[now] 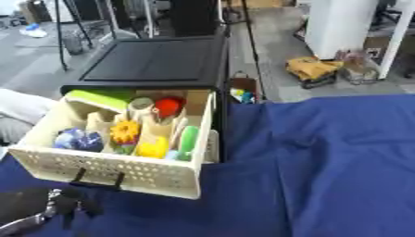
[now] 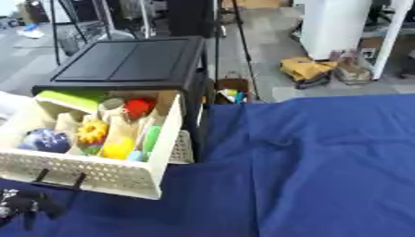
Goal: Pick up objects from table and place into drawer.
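Note:
The cream perforated drawer (image 1: 122,173) is pulled out of the black cabinet (image 1: 158,60) at the left. Inside lie a green flat thing (image 1: 97,98), a red thing (image 1: 168,106), an orange flower-shaped toy (image 1: 125,131), a yellow thing (image 1: 152,148), a green stick (image 1: 188,141) and a blue ball (image 1: 78,139). My left hand (image 1: 36,210) shows at the lower left corner, just below the drawer's black handle (image 1: 99,178), its fingers curled and holding nothing that I can see. My right hand is out of sight.
A blue cloth (image 1: 324,162) covers the table. Beyond the table's far edge the floor holds a yellow bag (image 1: 312,69), a white cabinet (image 1: 340,25) and stands. A white cloth (image 1: 20,106) lies left of the drawer.

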### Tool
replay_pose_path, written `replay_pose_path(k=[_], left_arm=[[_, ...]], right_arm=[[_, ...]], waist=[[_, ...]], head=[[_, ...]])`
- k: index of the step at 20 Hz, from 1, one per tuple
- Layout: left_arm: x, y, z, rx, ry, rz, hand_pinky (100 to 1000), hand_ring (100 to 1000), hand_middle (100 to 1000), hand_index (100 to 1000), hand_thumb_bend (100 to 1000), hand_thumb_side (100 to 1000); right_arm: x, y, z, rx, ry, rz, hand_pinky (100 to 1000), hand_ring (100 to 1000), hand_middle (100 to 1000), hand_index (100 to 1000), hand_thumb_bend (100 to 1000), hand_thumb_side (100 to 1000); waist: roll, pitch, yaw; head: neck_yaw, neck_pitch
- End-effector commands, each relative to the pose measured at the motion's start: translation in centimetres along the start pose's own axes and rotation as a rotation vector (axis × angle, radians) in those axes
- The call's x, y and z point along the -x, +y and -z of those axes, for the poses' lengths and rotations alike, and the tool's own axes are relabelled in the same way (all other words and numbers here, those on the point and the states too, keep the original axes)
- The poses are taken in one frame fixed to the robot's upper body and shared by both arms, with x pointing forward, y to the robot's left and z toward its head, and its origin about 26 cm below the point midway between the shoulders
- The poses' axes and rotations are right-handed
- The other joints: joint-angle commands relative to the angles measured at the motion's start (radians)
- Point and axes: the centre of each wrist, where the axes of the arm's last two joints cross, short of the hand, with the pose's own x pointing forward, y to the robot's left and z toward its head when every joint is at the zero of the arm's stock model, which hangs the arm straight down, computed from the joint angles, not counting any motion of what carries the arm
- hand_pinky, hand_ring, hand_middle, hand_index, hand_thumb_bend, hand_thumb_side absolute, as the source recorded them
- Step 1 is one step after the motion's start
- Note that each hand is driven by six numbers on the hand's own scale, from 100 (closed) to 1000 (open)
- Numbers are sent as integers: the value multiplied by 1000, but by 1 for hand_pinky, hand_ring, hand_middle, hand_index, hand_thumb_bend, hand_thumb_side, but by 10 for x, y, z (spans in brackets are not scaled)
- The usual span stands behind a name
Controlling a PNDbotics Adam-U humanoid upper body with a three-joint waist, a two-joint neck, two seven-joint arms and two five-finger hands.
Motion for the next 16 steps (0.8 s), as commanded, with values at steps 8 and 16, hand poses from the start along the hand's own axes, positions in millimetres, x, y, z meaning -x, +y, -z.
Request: replay_pose_path(k=[8,16], left_arm=[[-3,11,2,24,62,14,259,546,722,906,271,1000],[-6,16,6,34,78,66,266,553,746,948,285,1000]], right_arm=[[-6,-2,7,20,-31,1,662,706,590,710,277,824],[-6,-1,6,22,-23,4,660,702,586,707,283,820]], waist=[[1,-7,-14],[4,-1,-22]], head=[[12,-11],[20,-21]])
